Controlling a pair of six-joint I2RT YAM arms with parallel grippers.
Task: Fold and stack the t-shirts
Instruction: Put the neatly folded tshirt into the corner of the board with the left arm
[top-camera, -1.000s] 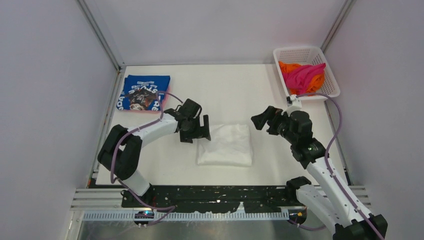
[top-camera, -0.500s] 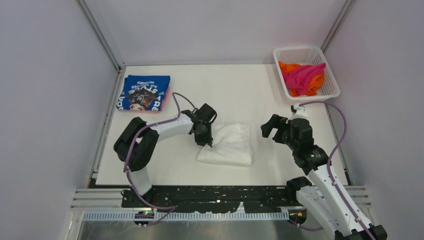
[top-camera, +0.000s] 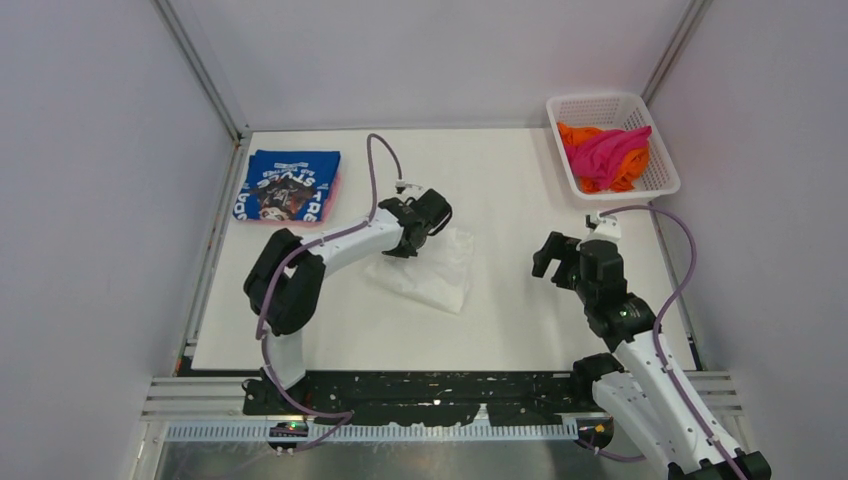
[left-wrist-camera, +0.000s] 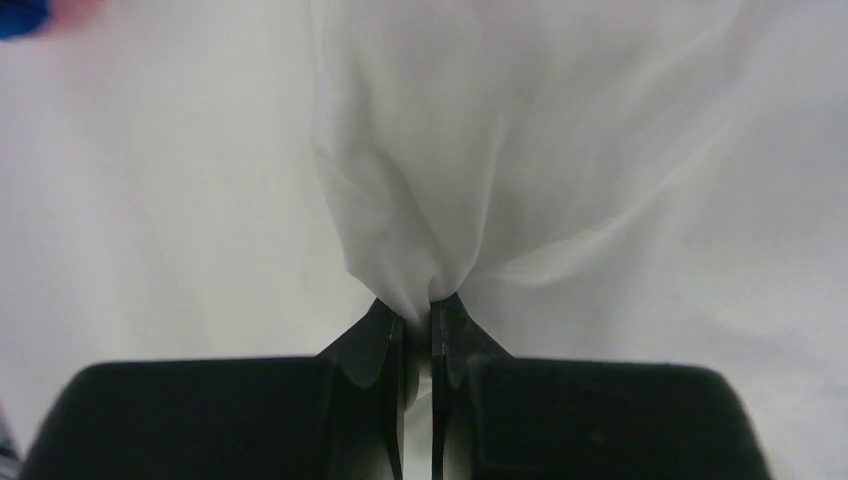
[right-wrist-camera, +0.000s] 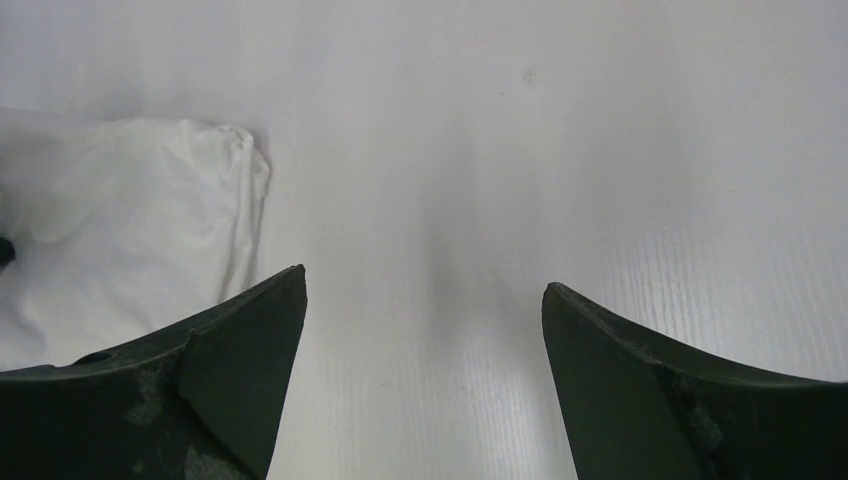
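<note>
Right, the white worktop (top-camera: 520, 190) is carrying everything. Left arm (top-camera: 330, 245) is reaching from a folded elbow out to mid-worktop. Right arm (top-camera: 640, 340) is rising from the near right corner, wrist pointing at bare worktop. A white t-shirt (top-camera: 440, 275) is lying folded at centre, with the left fingers (left-wrist-camera: 375, 350) clamping tight on a pinch of its cloth. A blue t-shirt (top-camera: 288, 185) is sitting folded at far left on a pink t-shirt (top-camera: 338, 188); its white lettering is showing too small to read. A mesh basket (top-camera: 595, 98) at far right is holding a magenta shirt (top-camera: 605, 150) and an orange shirt (top-camera: 572, 133). Right fingers (right-wrist-camera: 230, 350) are hanging spread wide, gripping nothing.
</note>
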